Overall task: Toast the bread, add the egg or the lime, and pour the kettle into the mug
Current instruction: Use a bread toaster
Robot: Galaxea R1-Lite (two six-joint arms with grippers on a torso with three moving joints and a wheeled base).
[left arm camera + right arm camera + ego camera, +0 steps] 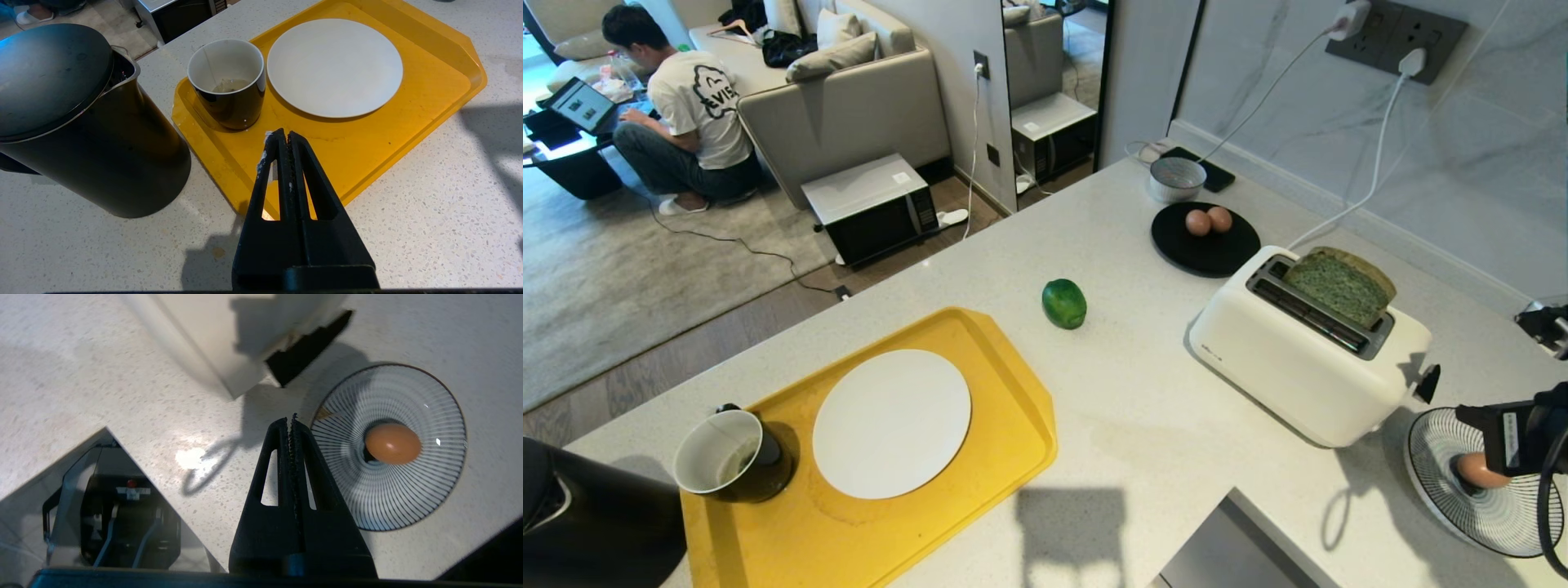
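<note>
Green-crumbed bread (pixel 1339 286) upright in toaster (pixel 1298 359) slot. Right hand (pixel 291 421) clamped shut, empty, above tabletop (pixel 122 388) beside striped bowl (pixel 408 498) holding egg (pixel 392 443). Left hand (pixel 284 136) shut, empty, over yellow tray (pixel 367 143).

Counts: 3 eggs total, 2 (pixel 1198 222) (pixel 1219 218) on the black plate (pixel 1205 255) at upper right, 1 (pixel 1480 471) in the striped bowl (pixel 1445 498) at lower right. 1 bread slice (pixel 1339 286) in 1 white toaster (pixel 1282 367). 1 lime (pixel 1064 303) at centre. 1 mug (pixel 731 457), 1 white plate (pixel 892 423), both on 1 yellow tray (pixel 1005 359). 1 kettle (pixel 81 134), lower left edge of head view. 1 small grey bowl (pixel 1176 178) at top. 2 plates overall, 2 bowls. 2 wall plugs (pixel 1349 16) (pixel 1411 61). 1 microwave on the floor, in front of the sofa. 1 person (pixel 690 114), upper left.
</note>
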